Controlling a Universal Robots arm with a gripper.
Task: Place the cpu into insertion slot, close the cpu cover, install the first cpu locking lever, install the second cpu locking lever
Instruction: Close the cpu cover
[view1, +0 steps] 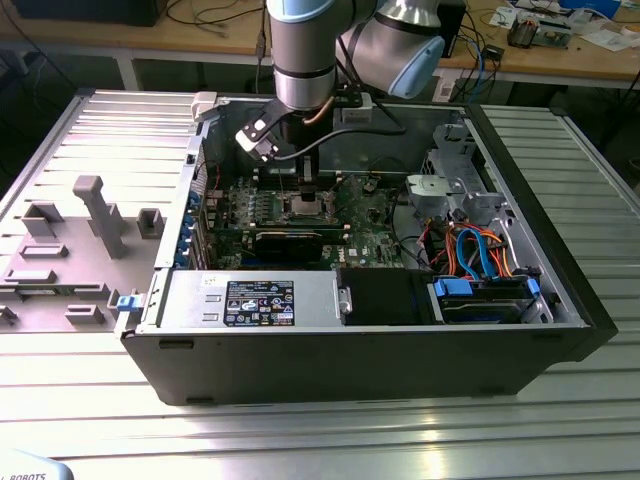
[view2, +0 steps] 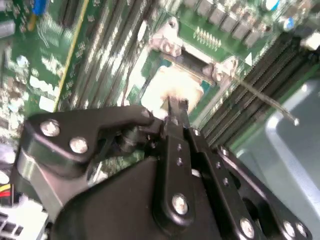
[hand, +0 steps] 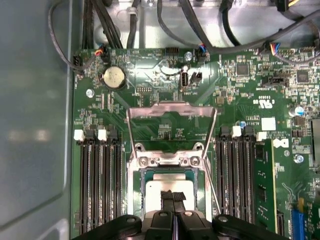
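Note:
The cpu (hand: 167, 186) lies flat in the insertion slot (hand: 137, 196), its silvery top showing in both wrist views (view2: 172, 82). My gripper (hand: 173, 197) hangs straight down over it, fingers shut together with nothing between them and tips at or just above the chip's top (view2: 176, 106). The cpu cover (hand: 172, 108) stands swung open on its hinge at the slot's far side. A thin locking lever (view2: 265, 100) sticks out loose beside the slot. In the exterior view the gripper (view1: 305, 190) sits above the slot (view1: 305, 208) in the middle of the green board.
Black memory slots (hand: 97, 185) flank the socket on both sides. A long black card (view1: 290, 240) lies just in front of it. Cables (view1: 470, 250) and a drive cage (view1: 450, 185) fill the case on the exterior view's right. Case walls (view1: 560, 230) surround the board.

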